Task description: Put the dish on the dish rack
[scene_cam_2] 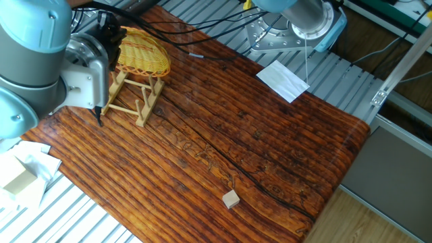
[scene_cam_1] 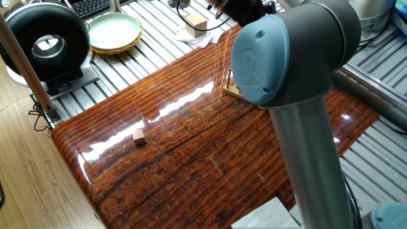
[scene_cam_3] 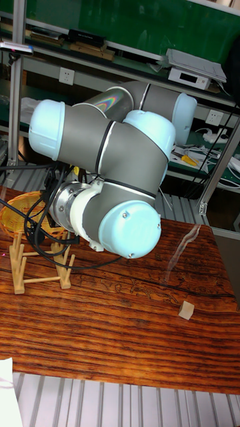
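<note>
The dish [scene_cam_2: 143, 52] is a golden yellow woven wicker oval. It is tilted, right by my gripper, above the dish rack [scene_cam_2: 132, 98], a small light-wood frame with upright pegs at the table's far left. In the tall view the dish [scene_cam_3: 19, 212] pokes out left of the arm, above the rack [scene_cam_3: 40, 268]. My gripper [scene_cam_2: 112, 39] shows only as a dark part at the dish's left edge, behind the grey wrist. Its fingers are hidden, so I cannot tell whether they hold the dish. In one fixed view only a rack corner [scene_cam_1: 230, 91] shows beside the arm.
A small wooden block [scene_cam_2: 231, 199] lies on the dark wood table [scene_cam_2: 223, 148]. A white paper [scene_cam_2: 283, 79] sits near the far edge. A pale green plate [scene_cam_1: 114, 32] and a black round device [scene_cam_1: 46, 43] stand off the table on the metal slats.
</note>
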Controlling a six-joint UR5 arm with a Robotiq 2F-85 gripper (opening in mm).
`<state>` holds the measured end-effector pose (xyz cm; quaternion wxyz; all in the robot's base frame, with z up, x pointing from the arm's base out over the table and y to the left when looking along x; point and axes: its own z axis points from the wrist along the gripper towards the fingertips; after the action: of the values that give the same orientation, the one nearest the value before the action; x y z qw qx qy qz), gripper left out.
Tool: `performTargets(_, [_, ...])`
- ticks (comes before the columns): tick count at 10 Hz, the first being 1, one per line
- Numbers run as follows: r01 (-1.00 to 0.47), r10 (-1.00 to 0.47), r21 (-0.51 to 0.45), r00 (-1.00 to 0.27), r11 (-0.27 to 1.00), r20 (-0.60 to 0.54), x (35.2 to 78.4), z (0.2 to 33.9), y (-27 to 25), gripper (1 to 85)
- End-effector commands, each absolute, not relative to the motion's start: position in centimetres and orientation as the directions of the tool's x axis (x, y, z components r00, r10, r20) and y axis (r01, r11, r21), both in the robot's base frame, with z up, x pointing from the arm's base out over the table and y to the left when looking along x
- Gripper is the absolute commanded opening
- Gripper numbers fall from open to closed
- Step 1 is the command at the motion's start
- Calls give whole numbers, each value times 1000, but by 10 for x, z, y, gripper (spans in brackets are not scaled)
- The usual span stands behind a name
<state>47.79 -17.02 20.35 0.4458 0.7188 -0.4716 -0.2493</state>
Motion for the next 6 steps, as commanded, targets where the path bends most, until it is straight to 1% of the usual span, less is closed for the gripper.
performTargets(1, [-470, -908, 866, 416, -174, 43, 478, 198, -164, 37])
performTargets(2, [-469, -908, 864, 418, -183, 35, 479, 198, -163, 77])
performTargets(3, [-474, -911, 861, 412, -185, 32, 479, 196, -161, 90])
performTargets(6, [-472, -910, 862, 413, -186, 30, 480, 197, -160, 103])
